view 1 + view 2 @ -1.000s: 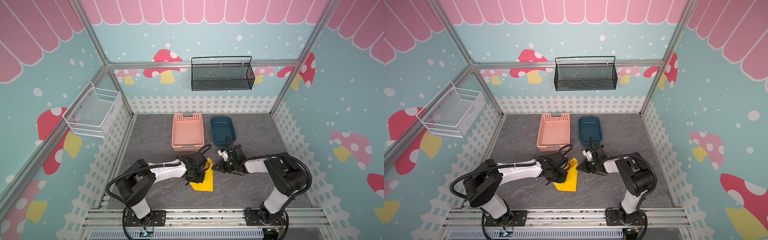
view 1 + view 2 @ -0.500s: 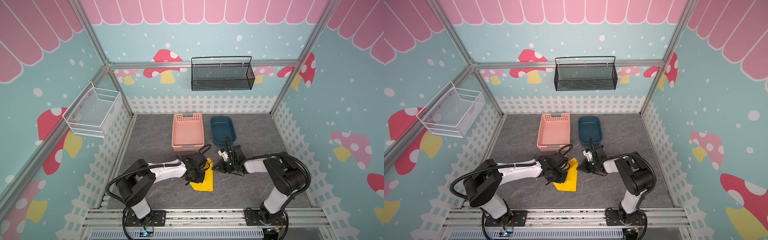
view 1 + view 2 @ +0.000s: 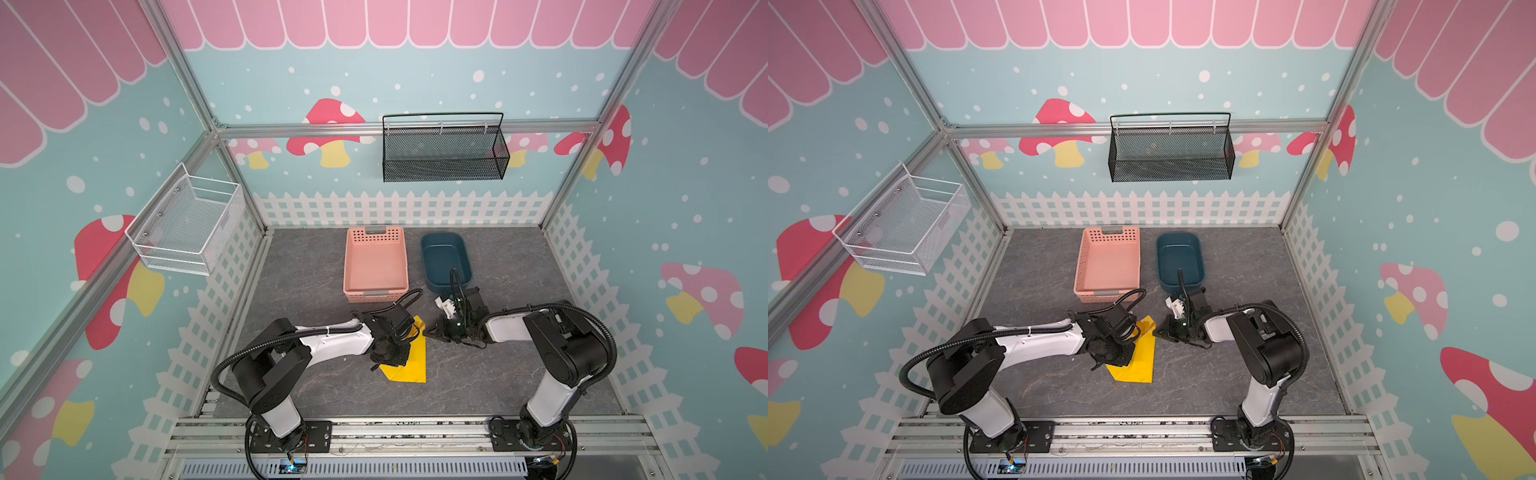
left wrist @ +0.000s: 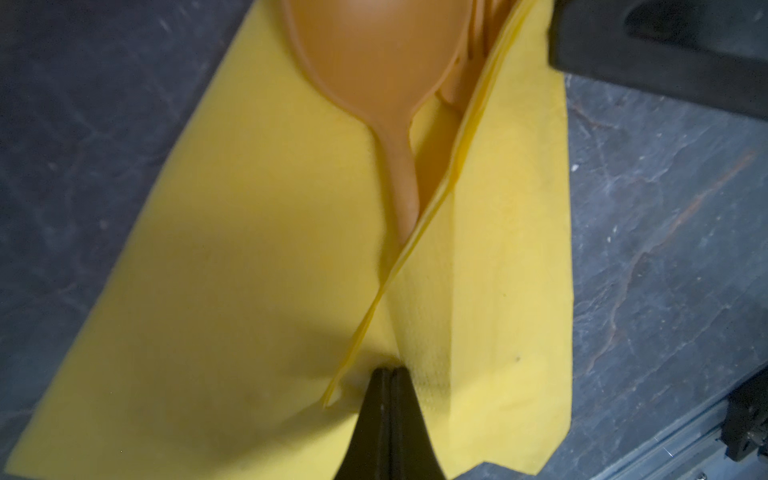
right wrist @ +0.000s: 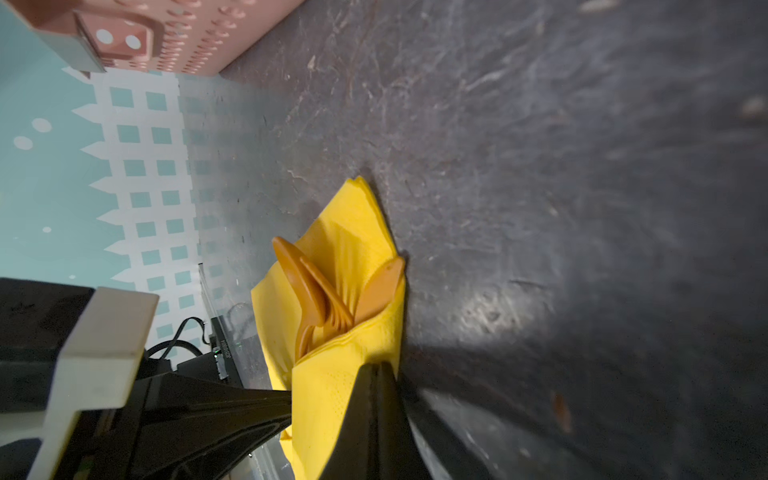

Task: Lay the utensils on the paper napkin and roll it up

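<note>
Napkin of thin bright yellow paper (image 4: 249, 270) lies on the grey table (image 5: 540, 166), one flap folded over the slim orange-yellow plastic utensils (image 5: 328, 303); left gripper (image 4: 388, 374) and right gripper (image 5: 376, 370), both closed, touch that flap.

- Left arm (image 3: 328, 345) and right arm (image 3: 505, 328): I see white link shells and bulky black joints.
- Black ribbed hose (image 3: 239, 355) loops off each shoulder.
- Black base plates (image 3: 320, 434), screw heads showing.
- Left gripper (image 4: 388, 374): black fingers, tapering thin.
- Small green light (image 3: 457, 322) on the right wrist.
</note>
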